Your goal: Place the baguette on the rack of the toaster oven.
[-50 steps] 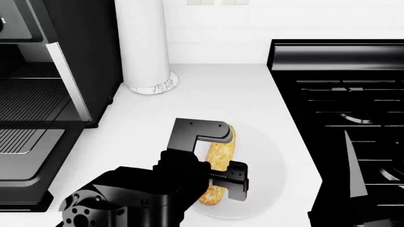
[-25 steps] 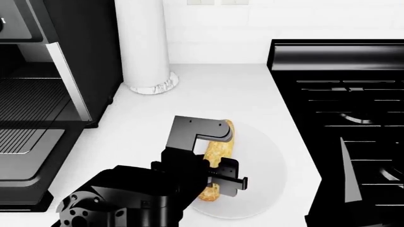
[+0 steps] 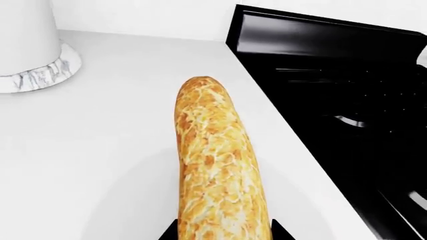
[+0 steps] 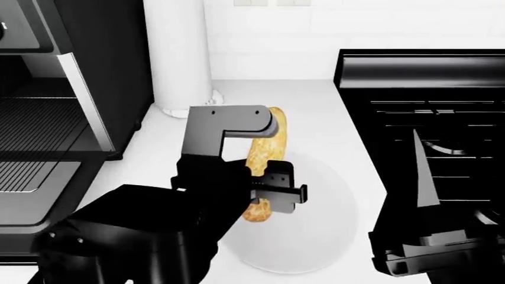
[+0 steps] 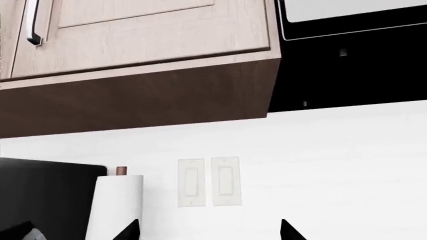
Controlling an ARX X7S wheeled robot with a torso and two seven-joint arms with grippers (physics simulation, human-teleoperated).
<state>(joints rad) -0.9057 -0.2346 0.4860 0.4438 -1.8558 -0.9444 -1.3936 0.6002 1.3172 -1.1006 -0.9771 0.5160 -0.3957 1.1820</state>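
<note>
The golden-brown baguette (image 4: 271, 139) hangs above the white plate (image 4: 316, 236), held across its middle by my left gripper (image 4: 257, 161), which is shut on it. Seen from the left wrist, the baguette (image 3: 213, 165) runs away from the gripper (image 3: 223, 234) over the white counter. The toaster oven (image 4: 103, 53) stands at the left with its door down. Its black wire rack (image 4: 35, 121) shows inside the dark cavity. My right gripper (image 5: 208, 232) is open and holds nothing; it points up at the wall and sits low right in the head view (image 4: 424, 177).
A white paper towel roll (image 4: 177, 59) stands on the counter between the toaster oven and the black stove (image 4: 430, 112). The oven's lowered door (image 4: 32, 201) juts out at the left. Wall switches (image 5: 208, 181) and a wooden cabinet (image 5: 140, 65) are above.
My left gripper has lifted the baguette off the plate and carried it up and slightly toward the toaster oven. The right arm has risen a little.
</note>
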